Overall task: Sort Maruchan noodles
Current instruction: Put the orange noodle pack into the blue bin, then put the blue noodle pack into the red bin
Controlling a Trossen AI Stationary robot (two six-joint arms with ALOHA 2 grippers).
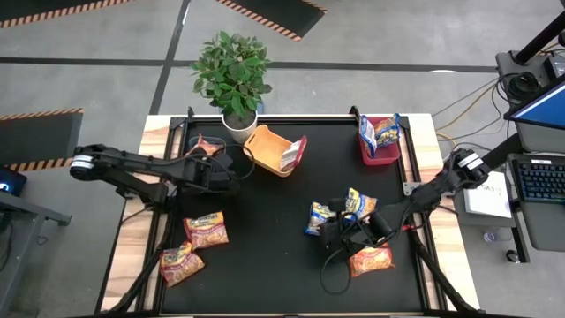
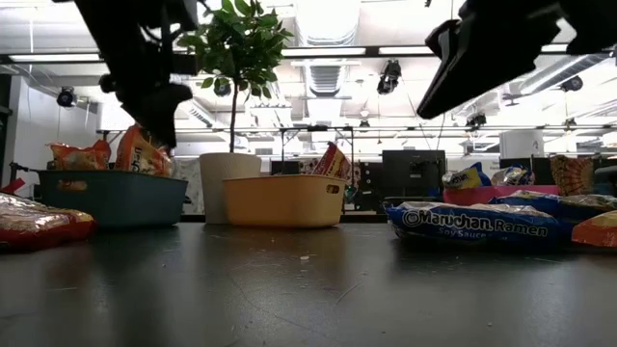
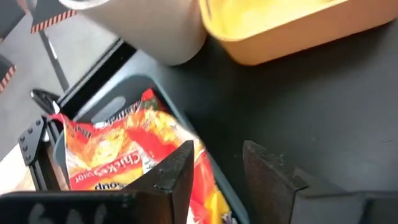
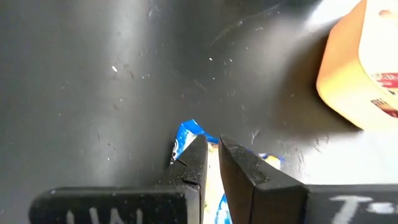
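My left gripper (image 1: 231, 170) (image 3: 217, 165) is open and hovers over the teal bin's (image 1: 194, 139) wall. An orange packet (image 3: 118, 149) stands in that bin just below one finger. My right gripper (image 1: 330, 231) (image 4: 211, 149) has its fingers nearly together over a blue-and-yellow packet (image 1: 319, 218), whose corner (image 4: 186, 132) shows past the fingertips. In the low view that packet (image 2: 477, 222) lies flat on the table, with the right arm well above it. A second blue packet (image 1: 359, 202) lies beside it. My right gripper's fingertips stand over the blue packet's corner (image 4: 186, 132), pointing down at a slant. They hide the spot, so I cannot tell whether they touch it.
An orange bin (image 1: 269, 150) holds a pinkish-red packet, and a red bin (image 1: 378, 152) holds blue packets. Orange packets lie at near left (image 1: 206, 230), (image 1: 181, 262) and near right (image 1: 371, 261). A potted plant (image 1: 231, 75) stands at the far edge. The table's middle is bare.
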